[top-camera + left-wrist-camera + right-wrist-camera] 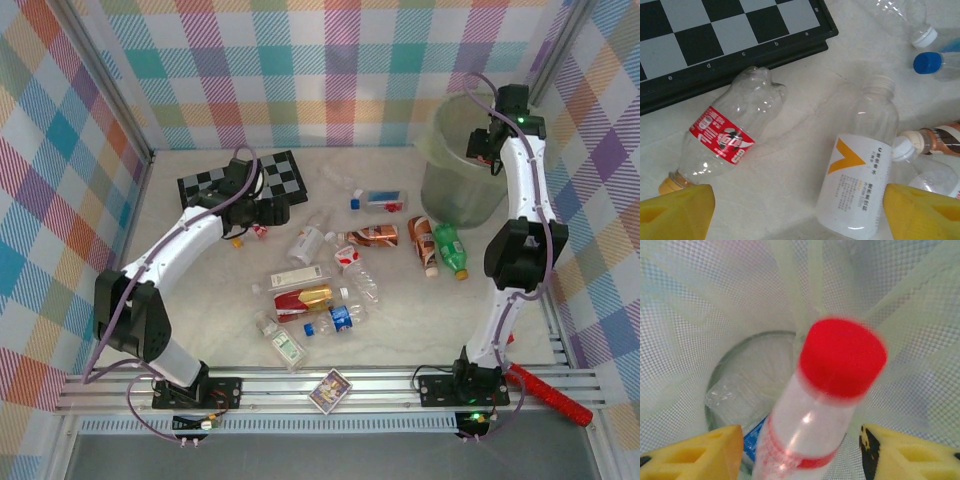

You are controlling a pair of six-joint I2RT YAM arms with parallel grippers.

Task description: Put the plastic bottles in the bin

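My right gripper (800,455) hangs open over the mouth of the bin (440,185), the tall pale-green bucket at the back right. Between its yellow fingers (695,455) a clear bottle with a red cap (840,357) shows blurred, with a gap on each side. More plastic lies at the bin's bottom (740,400). My left gripper (797,210) is open well above the table, with a red-labelled clear bottle (725,135) to its left and a white-labelled bottle (860,170) just inside its right finger. Several plastic bottles (330,295) lie scattered mid-table.
A black-and-grey chequered board (285,172) lies at the back left, right beside my left gripper (262,212). A small colourful card box (330,390) sits at the near edge. A red tool (548,392) rests on the front rail at right. Plaid walls enclose the table.
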